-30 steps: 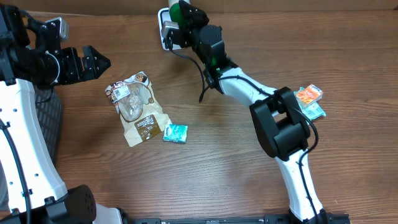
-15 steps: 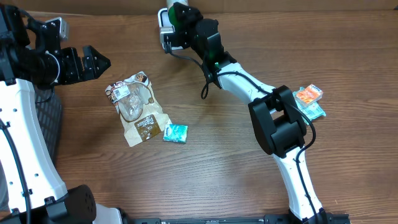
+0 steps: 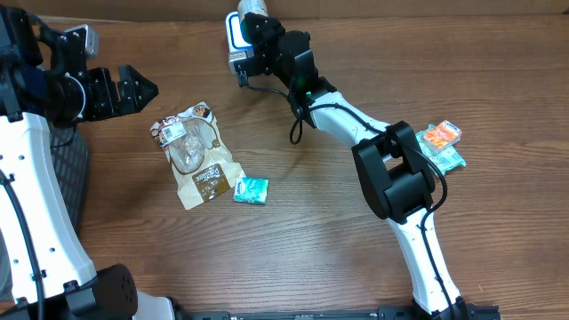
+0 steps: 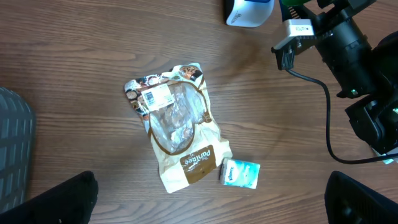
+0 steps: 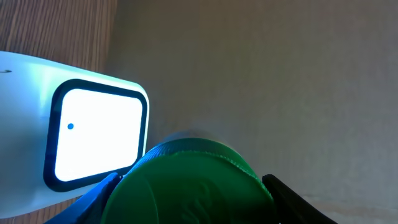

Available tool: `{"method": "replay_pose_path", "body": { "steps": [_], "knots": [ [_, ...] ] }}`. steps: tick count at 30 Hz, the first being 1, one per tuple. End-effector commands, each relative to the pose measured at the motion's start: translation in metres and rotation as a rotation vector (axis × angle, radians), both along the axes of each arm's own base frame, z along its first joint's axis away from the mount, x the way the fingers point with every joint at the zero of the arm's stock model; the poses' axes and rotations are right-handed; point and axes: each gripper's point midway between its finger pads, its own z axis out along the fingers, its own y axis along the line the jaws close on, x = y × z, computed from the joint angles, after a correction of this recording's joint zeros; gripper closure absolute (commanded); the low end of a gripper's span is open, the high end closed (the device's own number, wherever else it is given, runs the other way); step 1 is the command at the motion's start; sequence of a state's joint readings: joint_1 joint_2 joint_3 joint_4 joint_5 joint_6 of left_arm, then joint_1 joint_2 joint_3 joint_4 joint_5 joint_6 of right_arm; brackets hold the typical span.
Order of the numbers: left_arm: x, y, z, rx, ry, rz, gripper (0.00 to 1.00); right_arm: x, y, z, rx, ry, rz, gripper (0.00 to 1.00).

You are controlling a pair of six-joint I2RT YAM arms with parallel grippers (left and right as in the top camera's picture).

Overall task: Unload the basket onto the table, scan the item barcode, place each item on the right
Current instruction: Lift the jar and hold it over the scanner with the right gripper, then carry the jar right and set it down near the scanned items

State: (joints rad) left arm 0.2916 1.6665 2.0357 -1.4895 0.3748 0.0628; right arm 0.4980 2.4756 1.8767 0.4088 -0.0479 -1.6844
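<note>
My right gripper [image 3: 256, 25] is at the table's far edge, shut on a round green-lidded item [image 5: 193, 183] whose green lid fills the bottom of the right wrist view, with one fingertip on either side of it. The white barcode scanner [image 3: 234, 37] stands right beside the item, its lit window [image 5: 96, 137] facing the camera. No barcode shows on the item. My left gripper [image 3: 124, 89] hovers at the left, open and holding nothing; both of its black fingertips [image 4: 59, 199] sit wide apart at the bottom corners of the left wrist view.
A brown-and-clear snack bag [image 3: 194, 156] and a teal tissue pack [image 3: 251, 189] lie left of centre. Orange and teal packets [image 3: 442, 142] lie at the right. A dark mesh bin [image 3: 71, 169] sits at the left edge.
The right gripper has lowered the green-lidded item a little, and from overhead less of the green shows now. The left arm has not moved.
</note>
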Motion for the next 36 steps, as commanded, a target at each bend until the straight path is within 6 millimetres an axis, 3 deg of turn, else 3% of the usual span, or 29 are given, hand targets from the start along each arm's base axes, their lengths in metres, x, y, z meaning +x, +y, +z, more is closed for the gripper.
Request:
{"method": "replay_pose_path", "body": {
  "steps": [1,5,9,16,20,25,29,36],
  "knots": [
    [-0.001,-0.002,0.008,0.009,-0.031,-0.02,0.01,0.001,0.004,0.026,0.011,-0.056,0.01,0.69],
    [-0.001,-0.002,0.008,0.009,-0.031,-0.02,0.01,0.0,0.006,0.031,0.033,-0.05,0.012,0.69],
    [-0.001,-0.002,0.008,0.009,-0.031,-0.02,0.0,-0.003,0.004,0.055,0.139,-0.023,0.002,0.69],
    [-0.001,-0.002,0.008,0.009,-0.031,-0.02,0.0,-0.012,-0.009,0.125,0.42,0.051,-0.051,0.7],
    [-0.001,-0.002,0.008,0.009,-0.031,-0.02,0.0,-0.024,-0.026,0.157,0.576,0.193,-0.126,0.69],
    [-0.001,-0.002,0.008,0.009,-0.031,-0.02,0.0,-0.061,-0.043,0.174,0.753,0.501,-0.209,0.69],
    [-0.001,-0.002,0.008,0.009,-0.031,-0.02,0.0,-0.117,-0.067,0.154,0.803,0.887,-0.328,0.69],
    [-0.001,-0.002,0.008,0.009,-0.031,-0.02,0.0,-0.184,-0.115,0.073,0.638,1.272,-0.647,0.69]
  ]
}}
